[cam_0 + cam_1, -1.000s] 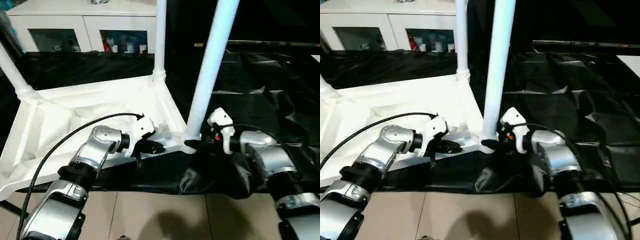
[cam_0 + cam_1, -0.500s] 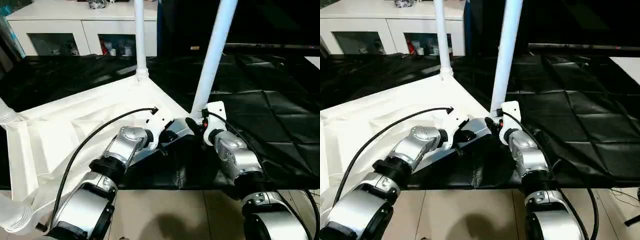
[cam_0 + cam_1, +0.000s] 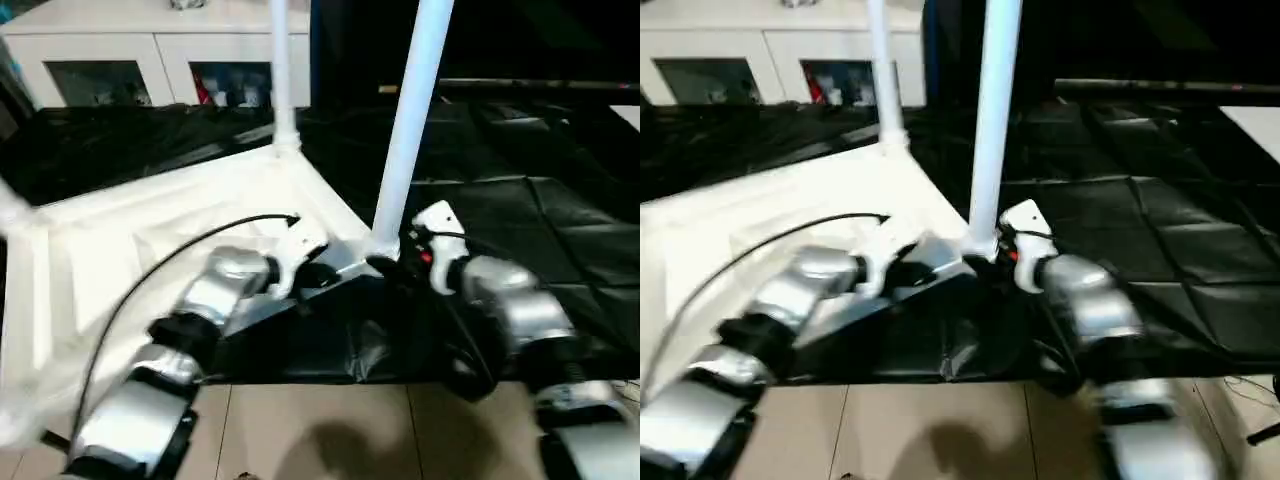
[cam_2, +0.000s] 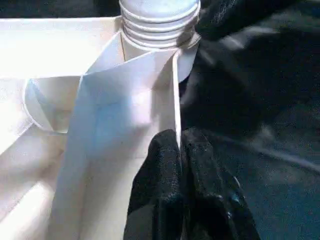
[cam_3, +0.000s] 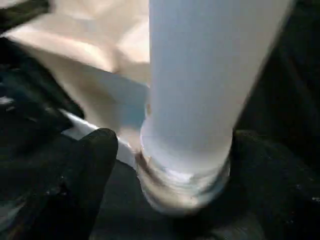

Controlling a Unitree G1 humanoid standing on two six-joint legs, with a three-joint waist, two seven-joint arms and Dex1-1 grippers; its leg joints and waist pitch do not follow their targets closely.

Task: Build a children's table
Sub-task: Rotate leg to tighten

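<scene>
The children's table lies upside down: its white tabletop [image 3: 150,230] shows its ribbed underside. A white leg [image 3: 410,120] stands in the near right corner socket, and another leg [image 3: 280,70] stands in the far corner. My left gripper [image 3: 322,277] is shut on the tabletop's thin rim [image 4: 176,100], just beside that near socket. The threaded leg base [image 4: 160,20] sits right ahead of it. My right gripper [image 5: 180,170] is open around the base of the near leg [image 5: 200,90], with one finger [image 5: 95,165] on each side.
A black sheet [image 3: 540,220] covers the ground under and to the right of the tabletop. A white cabinet [image 3: 150,50] with glass doors stands at the back. Tan floor [image 3: 330,430] lies in front, beyond the sheet's near edge.
The head views have shifted and blurred, so the camera moved. My left gripper keeps its pinch on the rim. My right gripper stays at the leg's base, with its forearm now further to the right.
</scene>
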